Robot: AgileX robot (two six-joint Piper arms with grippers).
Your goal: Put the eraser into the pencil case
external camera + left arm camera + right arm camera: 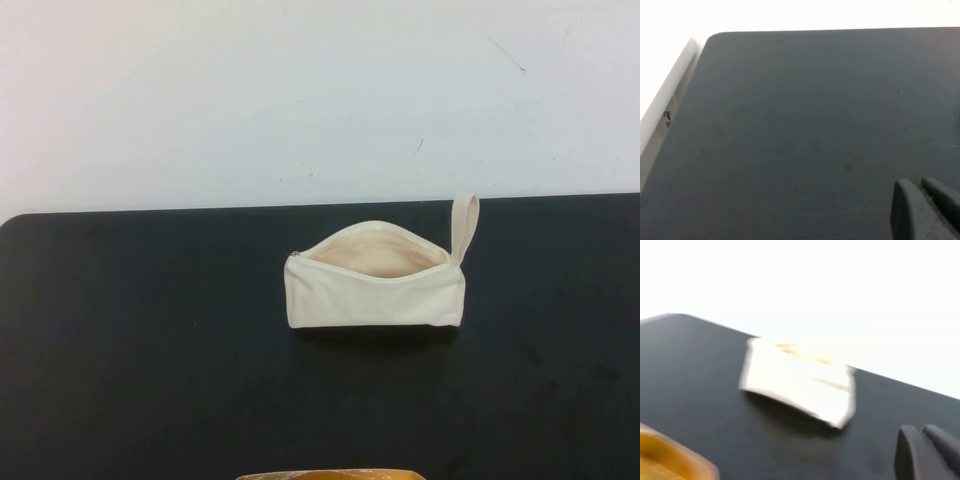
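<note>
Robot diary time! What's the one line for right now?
pencil case: unzipped, upright | left gripper: over bare table | right gripper: facing case

The pencil case (375, 295) is cream with a pale peach lining. The worktop (140, 340) is black. The wall (250, 90) is white.
</note>
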